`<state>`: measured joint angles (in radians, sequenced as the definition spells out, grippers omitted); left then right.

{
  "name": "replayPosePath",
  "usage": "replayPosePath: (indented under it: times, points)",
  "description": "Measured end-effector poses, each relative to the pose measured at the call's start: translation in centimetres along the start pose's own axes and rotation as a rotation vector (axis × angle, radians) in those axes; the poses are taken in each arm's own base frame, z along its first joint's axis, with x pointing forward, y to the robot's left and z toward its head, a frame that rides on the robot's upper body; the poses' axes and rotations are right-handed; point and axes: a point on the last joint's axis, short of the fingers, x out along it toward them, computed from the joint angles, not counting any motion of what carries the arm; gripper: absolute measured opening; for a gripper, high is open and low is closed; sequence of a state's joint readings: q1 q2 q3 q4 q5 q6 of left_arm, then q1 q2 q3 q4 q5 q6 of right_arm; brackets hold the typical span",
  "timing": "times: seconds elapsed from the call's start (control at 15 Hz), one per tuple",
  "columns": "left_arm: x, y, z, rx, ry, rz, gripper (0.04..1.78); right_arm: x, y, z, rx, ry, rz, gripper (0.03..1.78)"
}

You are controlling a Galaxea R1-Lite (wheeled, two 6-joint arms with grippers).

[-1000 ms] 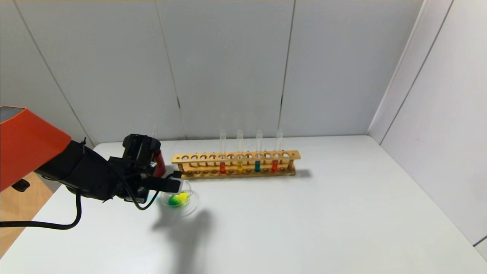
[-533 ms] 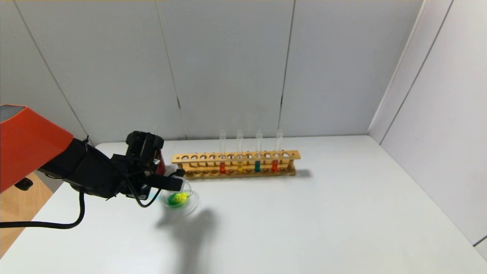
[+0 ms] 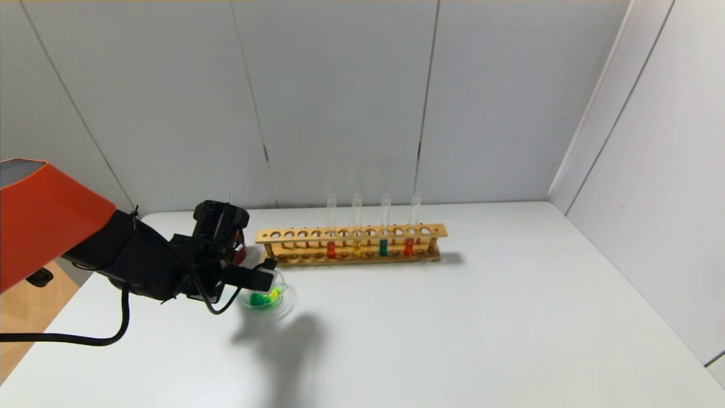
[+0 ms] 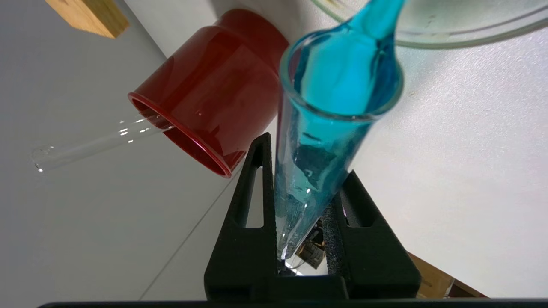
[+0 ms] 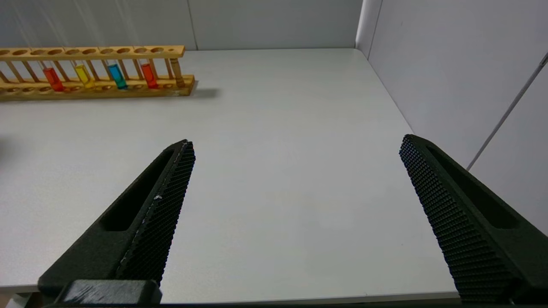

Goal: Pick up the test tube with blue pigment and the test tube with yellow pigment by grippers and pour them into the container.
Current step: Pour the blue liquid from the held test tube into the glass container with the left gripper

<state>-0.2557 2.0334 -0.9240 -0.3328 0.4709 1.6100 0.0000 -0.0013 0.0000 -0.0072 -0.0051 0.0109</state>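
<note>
Head view: my left gripper (image 3: pixel 266 279), pinching the blue tube (image 4: pixel 329 128), has tipped further over the dish (image 3: pixel 266 297); blue now streams out.

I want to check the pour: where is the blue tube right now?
The blue tube is clamped in the left gripper, tipped with its mouth over the glass dish, beside the red cup on the table's left side.
</note>
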Motion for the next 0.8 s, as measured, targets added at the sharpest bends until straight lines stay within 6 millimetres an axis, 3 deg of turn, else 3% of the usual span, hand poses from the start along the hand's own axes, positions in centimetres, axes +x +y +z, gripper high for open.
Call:
replayPosePath:
  times: [0.8]
  points:
    - [-0.09,0.14,0.14,0.063,0.045,0.005,0.34,0.00,0.00,0.00,0.000,0.000,0.000,1.75]
